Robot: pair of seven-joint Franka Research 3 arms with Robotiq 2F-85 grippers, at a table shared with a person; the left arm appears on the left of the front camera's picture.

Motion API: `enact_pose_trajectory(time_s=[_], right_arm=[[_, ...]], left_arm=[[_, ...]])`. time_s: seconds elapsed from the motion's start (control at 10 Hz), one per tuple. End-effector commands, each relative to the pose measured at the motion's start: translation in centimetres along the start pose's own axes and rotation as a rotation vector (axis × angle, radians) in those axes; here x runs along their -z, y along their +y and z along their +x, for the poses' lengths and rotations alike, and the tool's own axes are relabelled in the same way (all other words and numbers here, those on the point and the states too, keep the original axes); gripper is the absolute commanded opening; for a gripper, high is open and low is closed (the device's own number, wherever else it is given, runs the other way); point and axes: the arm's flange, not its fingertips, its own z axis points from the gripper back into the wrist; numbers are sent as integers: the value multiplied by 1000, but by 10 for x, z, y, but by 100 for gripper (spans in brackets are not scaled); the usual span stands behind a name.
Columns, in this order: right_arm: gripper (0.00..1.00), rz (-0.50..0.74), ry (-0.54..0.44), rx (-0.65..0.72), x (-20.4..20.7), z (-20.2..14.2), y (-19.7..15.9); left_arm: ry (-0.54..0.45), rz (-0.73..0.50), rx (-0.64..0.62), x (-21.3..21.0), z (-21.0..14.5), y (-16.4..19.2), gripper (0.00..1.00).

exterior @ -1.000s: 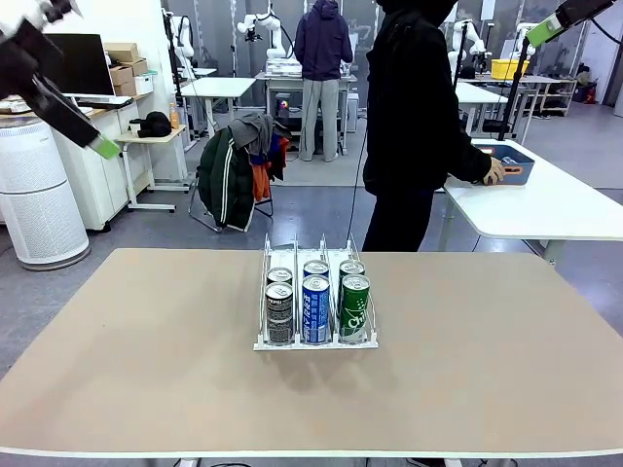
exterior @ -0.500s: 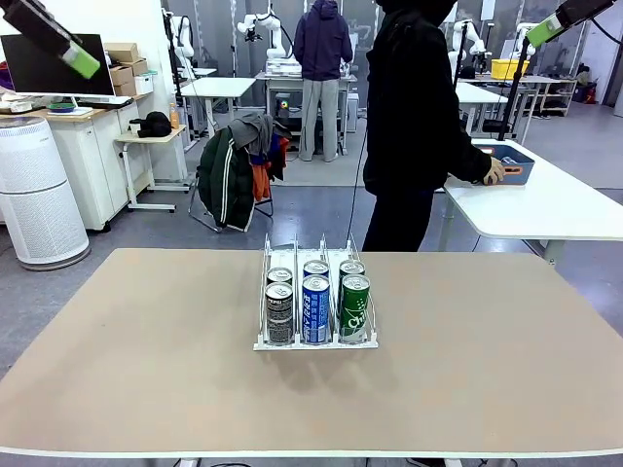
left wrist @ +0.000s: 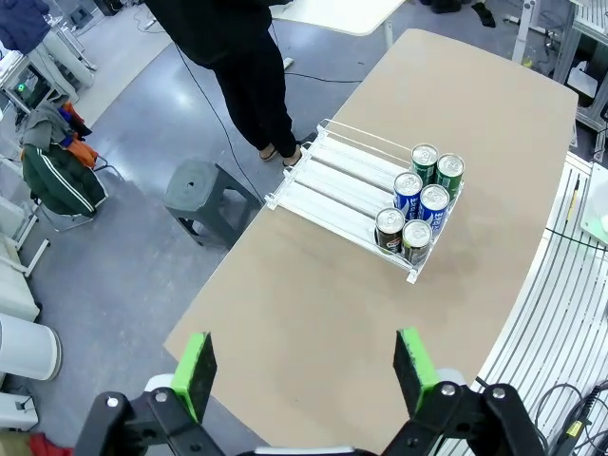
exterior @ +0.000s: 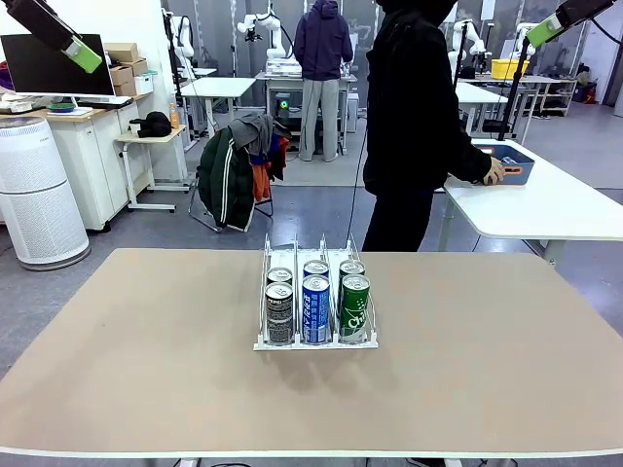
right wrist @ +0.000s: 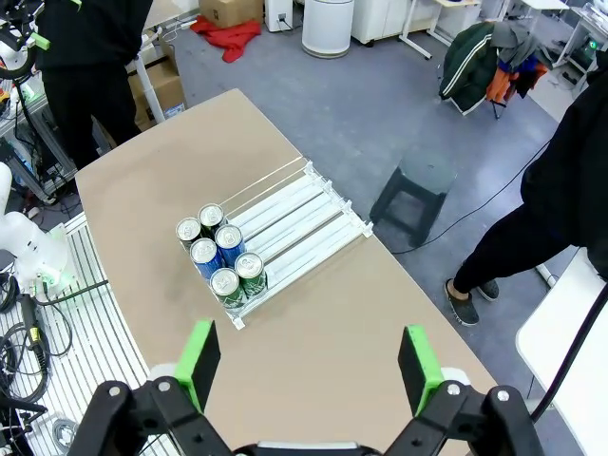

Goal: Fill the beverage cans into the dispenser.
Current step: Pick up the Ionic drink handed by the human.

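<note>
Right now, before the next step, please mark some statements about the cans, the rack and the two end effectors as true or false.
1. Six beverage cans stand upright in the dispenser, two per lane. True.
2. The green cans are in the middle lane. False: the blue cans are in the middle lane, and the green ones are in the lane on the robot's right.
3. The left end effector and the right end effector are open and hold nothing. True.
4. The person's hand rests on the dispenser. False: it rests at a blue bin on another table.
</note>
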Motion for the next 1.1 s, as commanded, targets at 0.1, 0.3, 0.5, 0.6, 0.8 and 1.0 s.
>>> enact_pose_trajectory(time_s=[0.1, 0.3, 0.5, 0.6, 0.8, 1.0], right_arm=[[100, 23, -7, 4, -1, -3, 2], [100, 23, -7, 4, -1, -3, 2], [100, 23, -7, 4, -1, -3, 2], [100, 23, -7, 4, -1, -3, 2], [100, 23, -7, 4, -1, -3, 2], [100, 23, -7, 4, -1, -3, 2]], left_arm=[[0, 0, 0, 0, 0, 0, 100], [7, -39, 22, -10, 1, 9, 100], [-15, -54, 10, -17, 4, 14, 100], [-20, -55, 10, -19, 6, 12, 100], [-36, -93, 31, -23, 12, 6, 100], [-20, -129, 63, -26, 15, 1, 100]])
